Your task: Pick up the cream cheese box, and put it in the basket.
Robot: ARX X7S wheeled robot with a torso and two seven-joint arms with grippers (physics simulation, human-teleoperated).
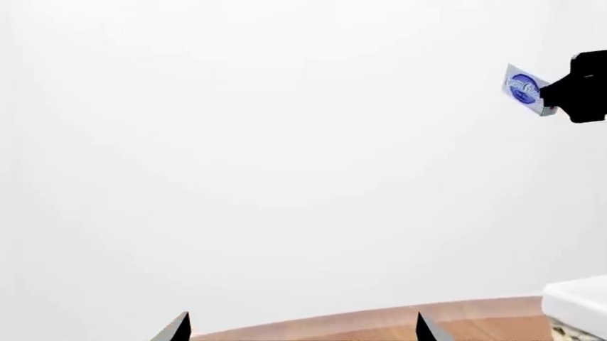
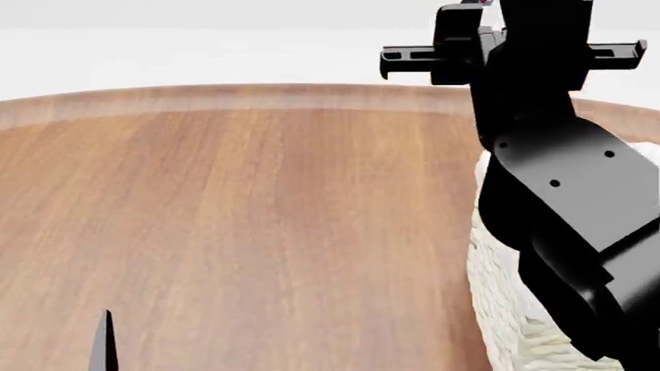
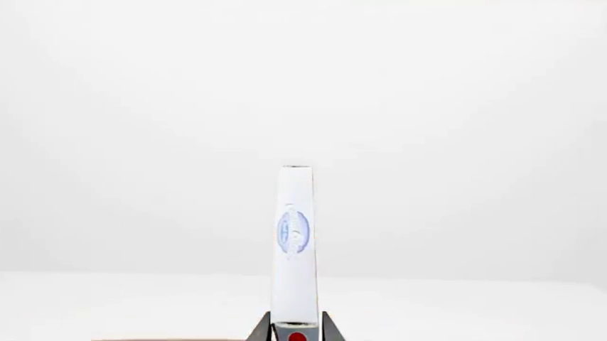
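**Spotter:** Start with your left wrist view. What have you got?

**Me:** My left claw hangs wide and empty over the tabletop edge. Far off, my right claw holds the cream cheese box high in the air. A corner of the basket shows well below the box.

**Spotter:** Head view?

**Me:** My right arm rises over the basket, hiding most of it. The box itself I cannot make out there.

**Spotter:** Right wrist view?

**Me:** The cream cheese box stands edge-on and upright, my right claw pinched narrow on its lower end.

**Spotter:** So how do you finish well?

**Me:** I judge the box must travel over the basket's middle, come down low inside the rim, and only then be let go. Dropped from this height, a thin box could tumble out.

**Spotter:** Any writing?

**Me:** A blue oval logo and a red mark; the lettering is too blurred to read.
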